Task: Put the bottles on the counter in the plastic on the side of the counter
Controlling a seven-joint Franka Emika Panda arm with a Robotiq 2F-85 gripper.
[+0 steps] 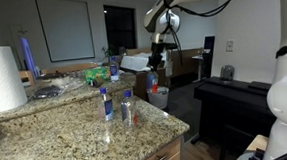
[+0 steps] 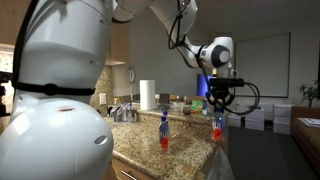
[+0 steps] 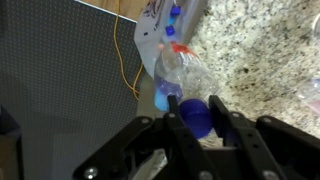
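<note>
Speckled granite counter (image 1: 77,134) spreads across the foreground, with a white paper-towel roll (image 1: 1,79) at its far end and two upright water bottles (image 1: 105,104) standing near each other in the middle. Past the counter's edge, the gripper (image 3: 195,120) has its fingers closed on the blue cap of a clear held bottle (image 3: 178,78), which hangs upright beneath it in both exterior views. Just beside the counter, below the bottle, sits the whitish plastic bag (image 3: 150,40), with more caps showing inside.
</note>
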